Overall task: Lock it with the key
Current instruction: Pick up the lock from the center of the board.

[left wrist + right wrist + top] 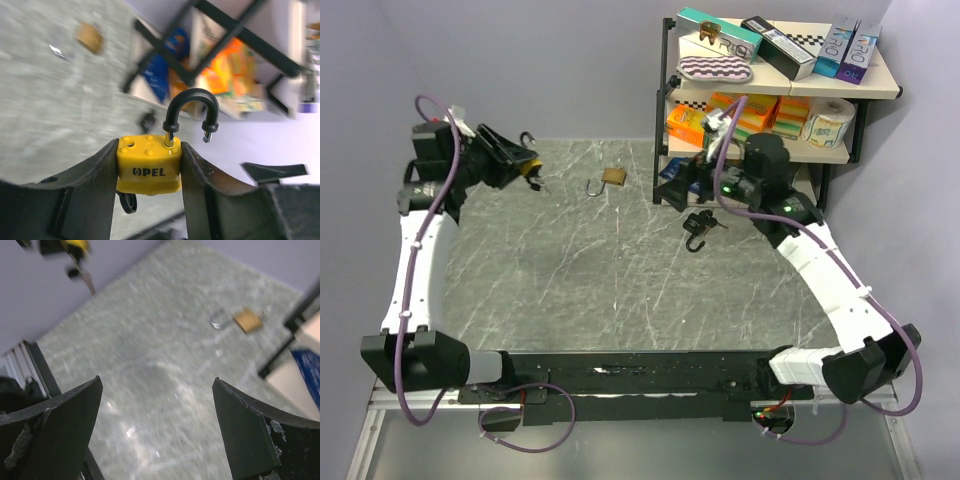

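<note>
Yellow plastic marks the task's thing: the yellow padlock (150,172) sits clamped by its flanks in the left end effector (148,150), lifted clear of the bench (570,280) at about ten o'clock in the overhead view. Its black shackle (192,100) points up with its free leg out of the body, so the lock is not yet closed. The key (537,184) appears to hang from the underside, where a dark ring (128,202) shows in the left wrist view. Holding the body by its sides likely serves to leave both the shackle above and the key below free for the other arm. The right end effector (157,382) is spread wide and empty, hovering over the bench at about two o'clock and facing the lock, which shows blurred at eleven o'clock of its own view. Pressing the shackle home and turning the key seem to be what remains. A brass padlock (613,176) with an open shackle lies at twelve o'clock, and a black padlock (700,222) lies just beside the right arm; neither is touched. The bench is grey, marble-veined and matt. A shelf rack (665,100) of boxes and packets stands at one o'clock against a plain pale wall (520,60).
</note>
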`<action>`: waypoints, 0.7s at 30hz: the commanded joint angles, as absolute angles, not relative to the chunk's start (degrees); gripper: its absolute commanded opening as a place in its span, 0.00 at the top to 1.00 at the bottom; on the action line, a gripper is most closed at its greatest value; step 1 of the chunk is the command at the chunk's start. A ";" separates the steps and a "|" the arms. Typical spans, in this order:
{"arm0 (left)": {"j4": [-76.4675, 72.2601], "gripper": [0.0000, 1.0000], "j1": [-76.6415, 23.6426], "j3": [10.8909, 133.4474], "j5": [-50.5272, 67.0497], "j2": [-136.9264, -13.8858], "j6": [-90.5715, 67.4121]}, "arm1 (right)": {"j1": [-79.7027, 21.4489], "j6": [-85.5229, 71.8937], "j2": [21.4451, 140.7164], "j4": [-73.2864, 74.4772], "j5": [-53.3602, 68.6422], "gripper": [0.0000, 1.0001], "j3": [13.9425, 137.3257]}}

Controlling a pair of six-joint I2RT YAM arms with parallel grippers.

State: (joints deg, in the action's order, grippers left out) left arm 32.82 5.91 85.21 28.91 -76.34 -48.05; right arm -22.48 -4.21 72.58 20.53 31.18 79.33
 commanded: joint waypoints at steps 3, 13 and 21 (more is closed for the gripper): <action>12.06 0.99 -2.69 76.30 30.32 -72.07 -71.09 | -33.12 -11.42 79.79 5.19 18.82 0.01 87.61; 6.25 0.99 -10.19 69.80 28.40 -74.27 -84.36 | -44.20 -10.29 90.08 4.22 7.40 0.01 94.22; 3.96 0.97 -10.72 68.03 27.33 -73.04 -86.92 | -46.84 -11.60 94.48 3.52 -2.55 0.02 95.54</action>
